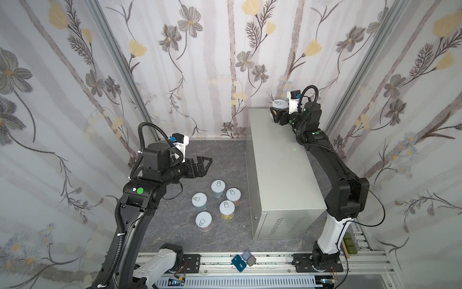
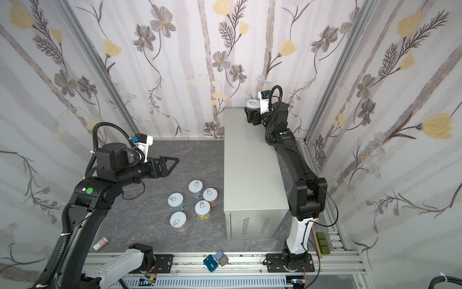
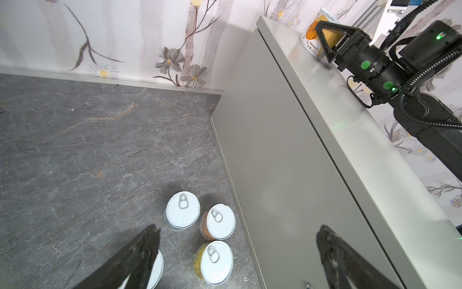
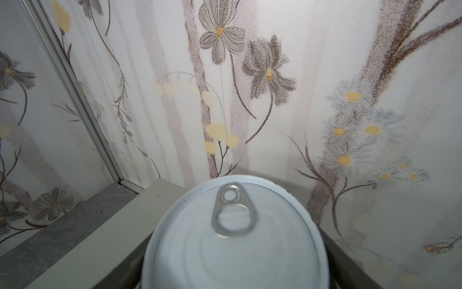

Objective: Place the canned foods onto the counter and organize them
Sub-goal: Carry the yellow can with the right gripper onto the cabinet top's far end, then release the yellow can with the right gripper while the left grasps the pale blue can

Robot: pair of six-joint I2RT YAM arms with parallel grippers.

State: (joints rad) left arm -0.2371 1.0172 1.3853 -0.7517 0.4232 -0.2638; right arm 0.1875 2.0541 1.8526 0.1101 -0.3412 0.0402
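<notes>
Floral wallpaper (image 1: 200,62) on three sides, over a dark marbled floor (image 1: 220,155). Far left, lying on the floor near the arm's base: small pink-and-white tube (image 2: 101,243). Next, left claw (image 1: 207,165), spread wide, empty, hanging above bare floor. Just right of it and nearer the camera, five cans (image 1: 226,207) standing upright in a loose cluster on the floor, silver pull-tab lids up, close beside a tall grey cabinet (image 1: 282,170). On the cabinet's flat top, at the far end by the back wall: sixth can (image 1: 280,103), orange label, upright. Right claw (image 1: 275,111) straddling that can from the side; cannot tell whether gripping or loose.
</notes>
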